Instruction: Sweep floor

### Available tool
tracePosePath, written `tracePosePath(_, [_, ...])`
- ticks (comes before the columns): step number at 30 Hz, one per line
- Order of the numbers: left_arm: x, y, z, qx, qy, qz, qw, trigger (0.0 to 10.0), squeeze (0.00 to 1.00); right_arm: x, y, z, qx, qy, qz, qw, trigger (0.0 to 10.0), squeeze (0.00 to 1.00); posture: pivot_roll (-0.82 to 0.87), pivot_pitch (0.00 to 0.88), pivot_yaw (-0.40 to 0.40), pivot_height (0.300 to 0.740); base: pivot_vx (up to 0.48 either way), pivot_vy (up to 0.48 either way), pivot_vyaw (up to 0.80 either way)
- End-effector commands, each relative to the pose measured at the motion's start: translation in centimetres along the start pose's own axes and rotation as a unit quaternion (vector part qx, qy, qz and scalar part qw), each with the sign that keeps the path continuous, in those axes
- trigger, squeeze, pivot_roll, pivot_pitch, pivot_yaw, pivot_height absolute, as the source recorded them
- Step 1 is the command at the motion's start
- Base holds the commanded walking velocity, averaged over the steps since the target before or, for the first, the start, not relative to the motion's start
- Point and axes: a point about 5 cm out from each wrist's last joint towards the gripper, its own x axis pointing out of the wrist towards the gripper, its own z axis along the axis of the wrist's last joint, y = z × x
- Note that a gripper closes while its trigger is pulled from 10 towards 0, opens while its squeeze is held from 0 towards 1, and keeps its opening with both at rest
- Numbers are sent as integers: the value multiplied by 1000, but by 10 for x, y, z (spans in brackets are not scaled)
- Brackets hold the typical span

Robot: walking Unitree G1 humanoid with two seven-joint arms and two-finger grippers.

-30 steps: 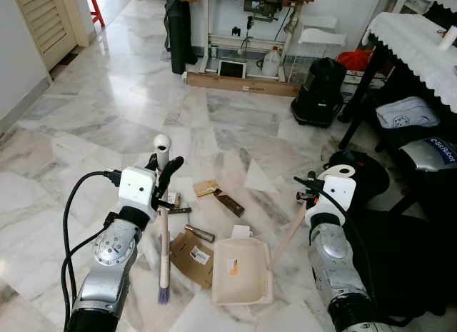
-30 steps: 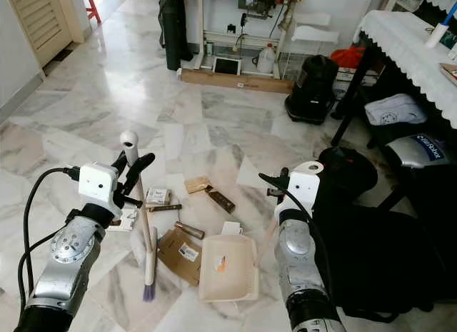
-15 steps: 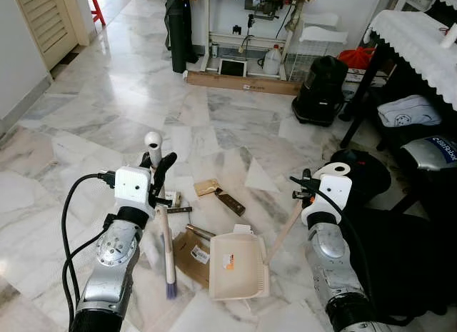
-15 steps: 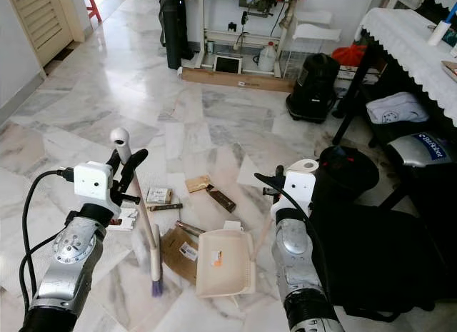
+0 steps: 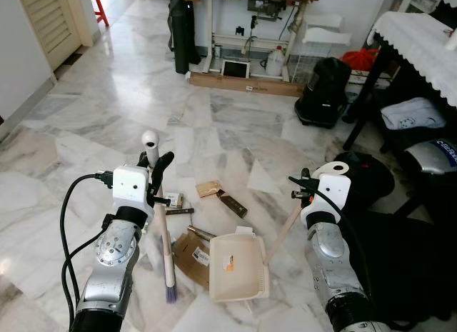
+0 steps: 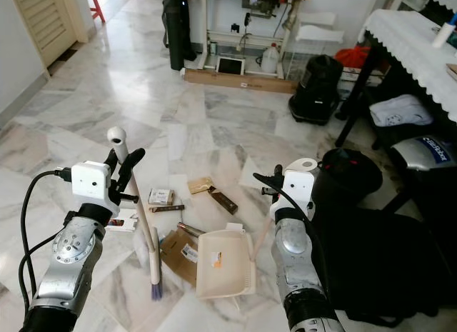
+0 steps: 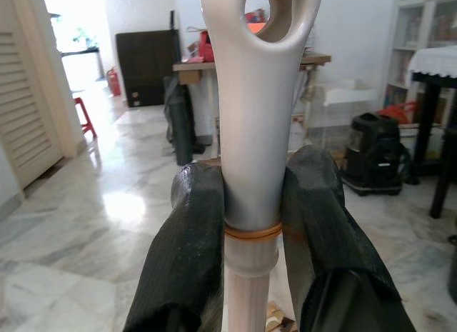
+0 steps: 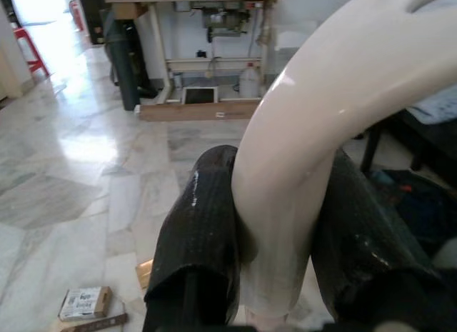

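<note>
Broom point(image 5: 166, 253) stands nearly upright on the marble floor point(image 5: 107, 118), purple bristles down beside a flat cardboard piece point(image 5: 191, 252); its white looped handle top sits above the left end effector point(image 5: 156, 176), whose two black fingers point(image 7: 193, 232) are clenched on the shaft on either side. Cream dustpan point(image 5: 238, 268) lies flat on the floor just beside the cardboard, its long handle rising to the right end effector point(image 5: 305, 193), clamped on the curved grip, fingers point(image 8: 203, 225) pressed against both sides. Both silver forearms reach forward and up from the bottom of the head view, wrists raised. Small boxes point(image 6: 160, 196) and brown scraps point(image 5: 230, 203) lie scattered just beyond. Against half a second ago, broom and dustpan sit almost unchanged; the view has shifted slightly.
</note>
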Motion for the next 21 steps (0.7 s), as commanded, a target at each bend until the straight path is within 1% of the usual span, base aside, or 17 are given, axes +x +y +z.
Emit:
tracePosePath(1, [6,-2,11,8,-26,-6,1000,10000,0,5,1,12,-1,-30,2,1000,10000,0,85,75,-79,740,337,0,0])
tracePosePath(11, [8,-4,12,9,-29,-12,999,10000,0,5,2,12,-1,-30,3,1000,10000,0,87,74,-80,740,359,0,0])
tracePosePath(17, [8,-6,14,10,-36,-19,999,10000,0,5,2,12,-2,-30,4,1000,10000,0,87,76,-81,740,0,0,0])
tracePosePath(21, [8,-6,18,20,-42,-29,998,10000,0,4,2,11,-6,-29,3,1000,10000,0,87,76,-81,740,0,0,0])
